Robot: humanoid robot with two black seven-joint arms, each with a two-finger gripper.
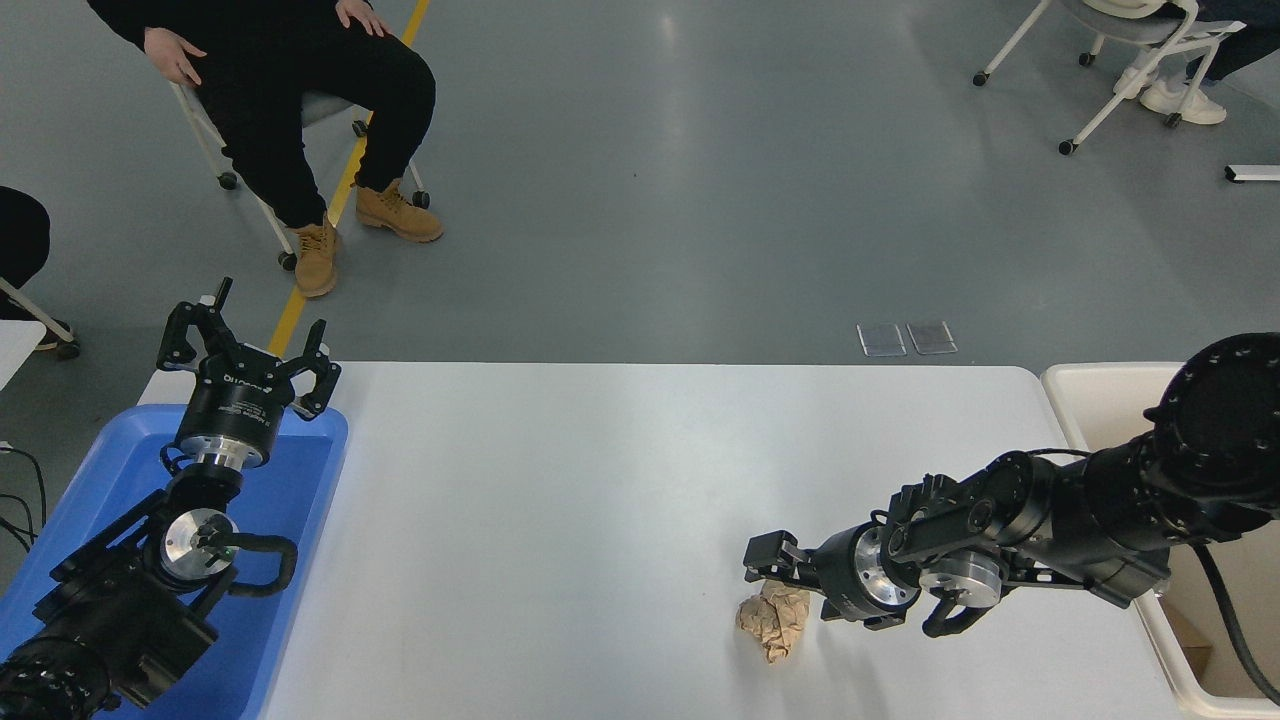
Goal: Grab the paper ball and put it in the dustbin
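Observation:
The paper ball (pixel 770 622), a crumpled tan-brown wad, lies on the white table (pixel 600 480) near its front right. My right gripper (pixel 772 577) reaches in from the right, low over the ball's top right edge, its jaws spread around that upper part; I cannot tell if they touch it. The cream-beige dustbin (pixel 1100 400) stands off the table's right end, partly hidden by my right arm. My left gripper (pixel 245 345) is open and empty, parked over the blue tray at the lower left.
A shallow blue plastic tray (pixel 300 490) sits at the table's left end under the left arm. A person (pixel 290 70) sits on a chair beyond the far left of the table. Another chair (pixel 1120 40) stands at the far right.

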